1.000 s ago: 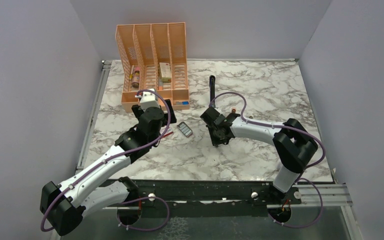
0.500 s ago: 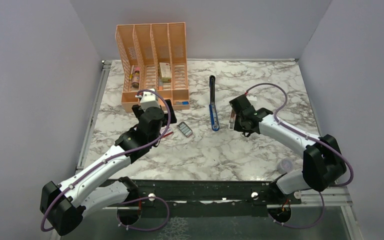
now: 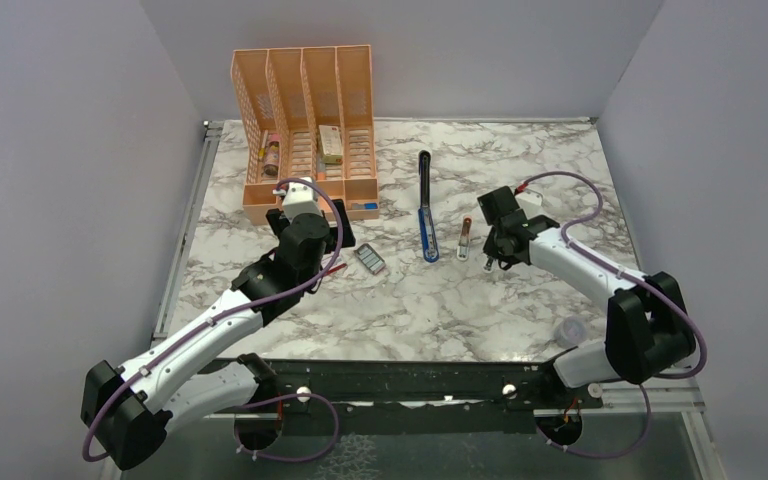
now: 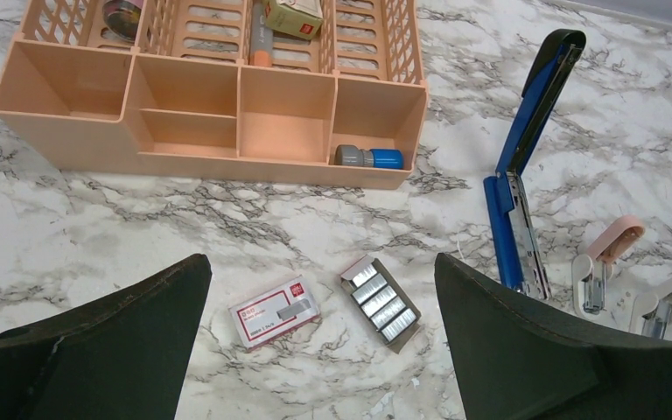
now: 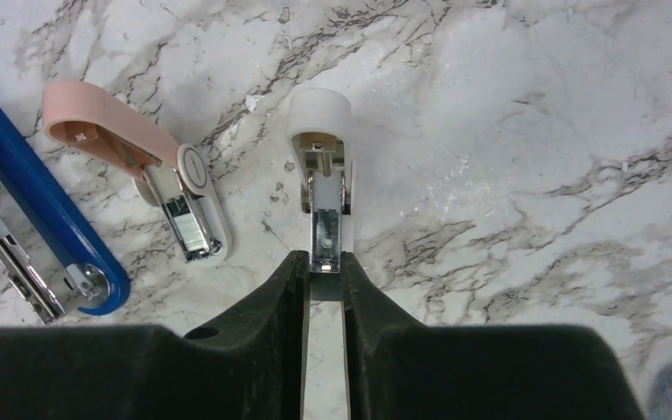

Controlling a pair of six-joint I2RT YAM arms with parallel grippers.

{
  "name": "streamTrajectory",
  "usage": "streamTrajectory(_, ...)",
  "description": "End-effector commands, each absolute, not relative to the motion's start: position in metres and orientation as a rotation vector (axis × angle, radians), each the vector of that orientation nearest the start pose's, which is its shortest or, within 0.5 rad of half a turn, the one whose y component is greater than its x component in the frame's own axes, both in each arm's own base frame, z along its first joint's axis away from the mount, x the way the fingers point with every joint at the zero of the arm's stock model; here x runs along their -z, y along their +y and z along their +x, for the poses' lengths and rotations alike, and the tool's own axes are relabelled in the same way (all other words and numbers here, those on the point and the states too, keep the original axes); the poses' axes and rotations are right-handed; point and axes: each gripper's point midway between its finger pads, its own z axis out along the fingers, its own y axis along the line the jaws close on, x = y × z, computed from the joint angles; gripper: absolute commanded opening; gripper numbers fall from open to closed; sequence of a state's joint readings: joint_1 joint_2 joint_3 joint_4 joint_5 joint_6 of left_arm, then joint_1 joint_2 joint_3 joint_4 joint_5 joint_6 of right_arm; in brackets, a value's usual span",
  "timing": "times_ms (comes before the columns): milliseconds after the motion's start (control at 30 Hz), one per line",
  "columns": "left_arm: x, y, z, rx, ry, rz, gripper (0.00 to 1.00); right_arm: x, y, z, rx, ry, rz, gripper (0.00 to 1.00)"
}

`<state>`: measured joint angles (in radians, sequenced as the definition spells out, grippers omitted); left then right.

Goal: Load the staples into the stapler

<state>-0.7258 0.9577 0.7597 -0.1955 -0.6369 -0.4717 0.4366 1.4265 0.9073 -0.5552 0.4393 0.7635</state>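
Over at the back left of the marble table (image 3: 410, 310) stands an orange desk organizer (image 4: 201, 162). Its tall rear slots hold a small bottle (image 3: 271, 155), a pen (image 4: 258, 35) and a little greenish box (image 4: 293, 13). The front right compartment holds a short grey and blue cylinder (image 4: 367, 157) lying on its side.

Just in front of the organizer, a small tray holds the staples (image 4: 381, 300), silver strips packed side by side. A white box (image 4: 276, 311) with red lettering lies flat just beside it, apart from it. The left gripper (image 4: 319, 258) hovers above these two with its fingers spread wide, holding nothing.

To the right of the tray lies the stapler (image 4: 525, 175), blue, swung fully open and flat on the table, its metal channel facing up. Near its front end lies a small pink stapler (image 5: 140, 175), also open.

The right gripper (image 5: 324, 258) is down at the table with its fingers drawn narrow, pinching the near end of a small white stapler (image 5: 319, 140) beside the pink one.
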Motion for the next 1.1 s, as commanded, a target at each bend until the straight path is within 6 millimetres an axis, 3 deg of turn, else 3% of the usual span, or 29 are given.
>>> streamTrajectory(0,-0.226,-0.145,0.296,0.239,1.855,-0.185,0.99,-0.066,0.086,0.316,0.121,2.385,0.646,0.22)
streamTrajectory(767,-0.223,-0.143,0.298,0.206,1.86,-0.188,0.99,-0.043,0.085,0.323,0.183,2.404,0.632,0.21)
streamTrajectory(1067,-0.222,-0.144,0.299,0.202,1.865,-0.187,0.99,-0.049,0.081,0.323,0.193,2.388,0.633,0.21)
